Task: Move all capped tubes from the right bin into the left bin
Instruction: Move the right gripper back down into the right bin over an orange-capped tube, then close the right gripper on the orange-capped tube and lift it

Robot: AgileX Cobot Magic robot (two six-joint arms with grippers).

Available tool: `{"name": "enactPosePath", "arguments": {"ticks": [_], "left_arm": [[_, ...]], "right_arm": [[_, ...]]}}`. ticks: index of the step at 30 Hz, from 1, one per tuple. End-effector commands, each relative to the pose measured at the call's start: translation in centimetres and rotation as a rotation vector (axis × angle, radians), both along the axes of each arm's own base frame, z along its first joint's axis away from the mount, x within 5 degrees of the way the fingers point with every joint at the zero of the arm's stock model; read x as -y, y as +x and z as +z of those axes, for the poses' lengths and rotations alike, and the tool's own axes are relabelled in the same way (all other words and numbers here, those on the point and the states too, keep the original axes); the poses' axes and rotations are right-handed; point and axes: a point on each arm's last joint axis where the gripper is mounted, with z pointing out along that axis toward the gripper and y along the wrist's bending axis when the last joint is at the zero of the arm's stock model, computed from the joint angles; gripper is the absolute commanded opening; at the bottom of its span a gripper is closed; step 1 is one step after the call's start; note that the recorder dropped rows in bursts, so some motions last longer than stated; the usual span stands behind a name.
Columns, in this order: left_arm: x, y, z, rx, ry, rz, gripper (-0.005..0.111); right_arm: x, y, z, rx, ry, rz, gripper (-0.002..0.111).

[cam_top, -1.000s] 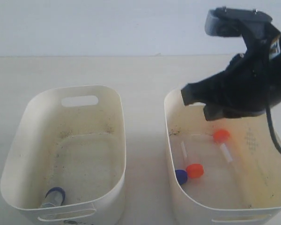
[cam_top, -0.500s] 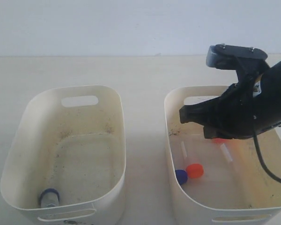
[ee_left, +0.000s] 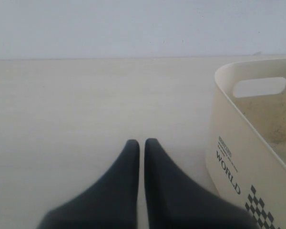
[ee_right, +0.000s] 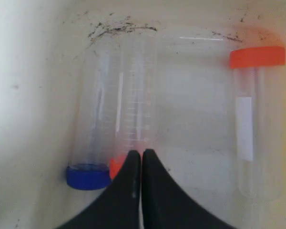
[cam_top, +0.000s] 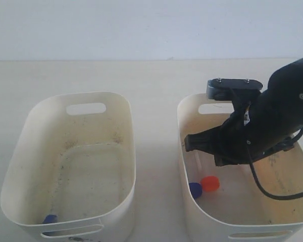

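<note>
My right gripper (cam_top: 188, 143) is down inside the right bin (cam_top: 181, 121), shut with nothing between its fingers. In the right wrist view its tips (ee_right: 142, 152) hover over two clear tubes lying side by side: a blue-capped one (ee_right: 88, 176) and an orange-capped one (ee_right: 133, 109). Another orange-capped tube (ee_right: 256, 57) lies apart to the side. In the exterior view only the blue cap (cam_top: 195, 189) and one orange cap (cam_top: 209, 183) show; the arm hides the rest. One blue-capped tube (cam_top: 49, 219) lies in the left bin (cam_top: 20, 136) against its front wall. My left gripper (ee_left: 142, 142) is shut above bare table beside the left bin (ee_left: 229, 124).
The two cream bins stand side by side on a pale table (cam_top: 151, 80) with a narrow gap between them. Dark grime speckles both bin floors. A black cable (cam_top: 272, 194) loops from my right arm down into the right bin.
My right arm has come down and leftward into the right bin, now covering the far orange-capped tube. The blue-capped tube in the left bin has slid toward the front wall.
</note>
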Motion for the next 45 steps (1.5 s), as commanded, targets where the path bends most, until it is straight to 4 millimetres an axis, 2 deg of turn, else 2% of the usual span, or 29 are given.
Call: {"name": "enactPosePath", "arguments": {"ticks": [1,13,17,19,25,28,30,33,35,37,42,45], "left_arm": [[0.0,0.0,0.2,0.014,-0.006,0.000,0.004],[0.0,0.0,0.2,0.014,-0.006,0.000,0.004],[0.0,0.0,0.2,0.014,-0.006,0.000,0.004],[0.0,0.0,0.2,0.014,-0.006,0.000,0.004],[0.0,0.0,0.2,0.014,-0.006,0.000,0.004],[0.0,0.0,0.2,0.014,-0.006,0.000,0.004],[0.0,0.0,0.2,0.014,-0.006,0.000,0.004],[0.0,0.0,0.2,0.014,-0.006,0.000,0.004],[0.0,0.0,0.2,0.014,-0.006,0.000,0.004],[0.0,0.0,0.2,0.014,-0.006,0.000,0.004],[0.0,0.0,0.2,0.014,-0.006,0.000,0.004],[0.0,0.0,0.2,0.014,-0.006,0.000,0.004]], "right_arm": [[0.2,0.1,-0.3,0.004,-0.014,0.004,0.000],[0.3,0.7,-0.1,0.088,-0.055,0.065,0.000],[0.1,1.1,-0.7,0.093,-0.057,0.072,0.000],[0.1,1.2,-1.9,0.051,-0.076,0.074,0.000],[0.1,1.2,-2.2,0.028,-0.084,0.066,0.000],[0.2,1.0,-2.3,0.005,-0.089,0.058,0.007],[0.2,0.8,-2.3,-0.018,-0.089,0.047,0.021],[0.2,0.7,-2.4,-0.036,-0.076,0.031,0.050],[0.1,0.6,-2.4,-0.043,-0.062,0.018,0.060],[0.1,0.7,-2.4,-0.039,-0.060,0.018,0.060],[0.1,0.7,-2.4,-0.039,-0.059,0.017,0.048],[0.0,0.7,-2.4,-0.038,-0.059,0.020,0.047]]}}
